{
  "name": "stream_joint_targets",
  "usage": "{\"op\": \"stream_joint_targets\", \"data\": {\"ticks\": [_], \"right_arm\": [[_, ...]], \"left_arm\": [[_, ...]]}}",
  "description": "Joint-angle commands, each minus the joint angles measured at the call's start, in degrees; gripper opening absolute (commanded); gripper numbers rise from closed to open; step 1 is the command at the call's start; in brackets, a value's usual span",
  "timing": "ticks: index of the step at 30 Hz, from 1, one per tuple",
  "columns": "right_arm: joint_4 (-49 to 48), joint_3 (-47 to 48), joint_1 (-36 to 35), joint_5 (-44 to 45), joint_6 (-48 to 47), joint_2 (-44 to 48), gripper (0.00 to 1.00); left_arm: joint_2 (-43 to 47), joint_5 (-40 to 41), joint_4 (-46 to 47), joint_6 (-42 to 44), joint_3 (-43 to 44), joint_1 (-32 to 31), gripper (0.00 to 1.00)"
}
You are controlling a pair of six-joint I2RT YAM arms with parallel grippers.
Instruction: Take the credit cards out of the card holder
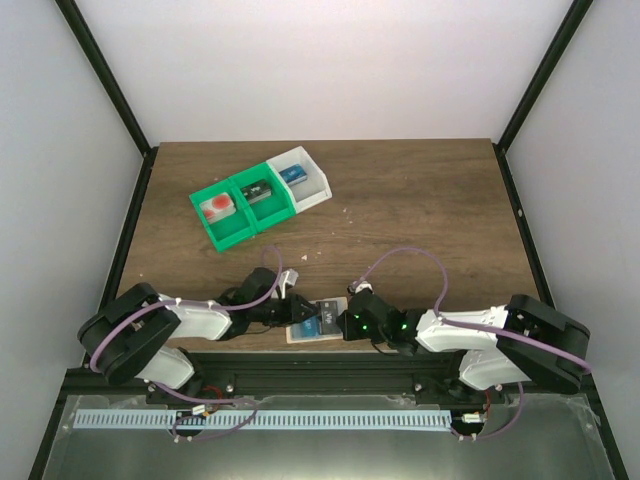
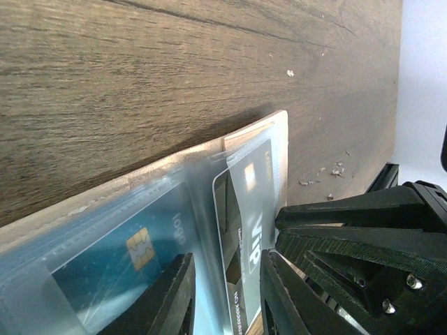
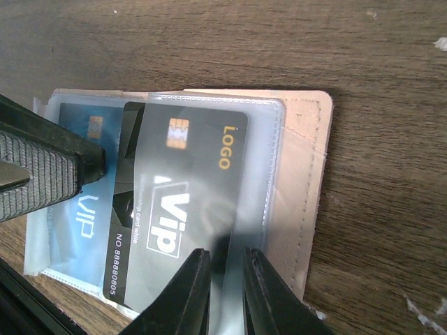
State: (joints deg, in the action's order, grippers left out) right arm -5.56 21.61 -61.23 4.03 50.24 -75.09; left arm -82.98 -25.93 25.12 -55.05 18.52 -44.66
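Note:
The card holder (image 1: 312, 333) lies open near the table's front edge, with a tan edge (image 3: 307, 174) and clear sleeves. A blue card (image 2: 119, 269) with a gold chip sits in one sleeve and also shows in the right wrist view (image 3: 77, 230). A dark VIP card (image 3: 181, 202) lies skewed, partly out of its sleeve; it also shows in the left wrist view (image 2: 248, 230). My left gripper (image 2: 227, 296) is open, its fingers (image 3: 49, 171) resting on the holder astride the dark card's end. My right gripper (image 3: 225, 296) has its jaws nearly closed, pinching the dark card's lower edge.
Two green bins (image 1: 235, 208) and a white bin (image 1: 303, 178) stand at the back left, holding a red-orange item, a dark item and a blue item. Small crumbs (image 2: 328, 173) lie on the wood. The right gripper (image 2: 363, 237) crowds the left wrist view.

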Motion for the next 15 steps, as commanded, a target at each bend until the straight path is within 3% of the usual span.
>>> {"op": "stream_joint_targets", "data": {"ticks": [1,15], "right_arm": [[1.6,-1.0,0.3,-0.6,0.9,-0.5,0.15],[1.3,-1.5,0.3,-1.1,1.0,-0.8,0.15]], "left_arm": [[-1.0,0.2,3.8,0.9,-1.0,-0.2,0.28],[-4.7,-1.2,6.6,0.1,0.1,-0.2,0.23]]}}
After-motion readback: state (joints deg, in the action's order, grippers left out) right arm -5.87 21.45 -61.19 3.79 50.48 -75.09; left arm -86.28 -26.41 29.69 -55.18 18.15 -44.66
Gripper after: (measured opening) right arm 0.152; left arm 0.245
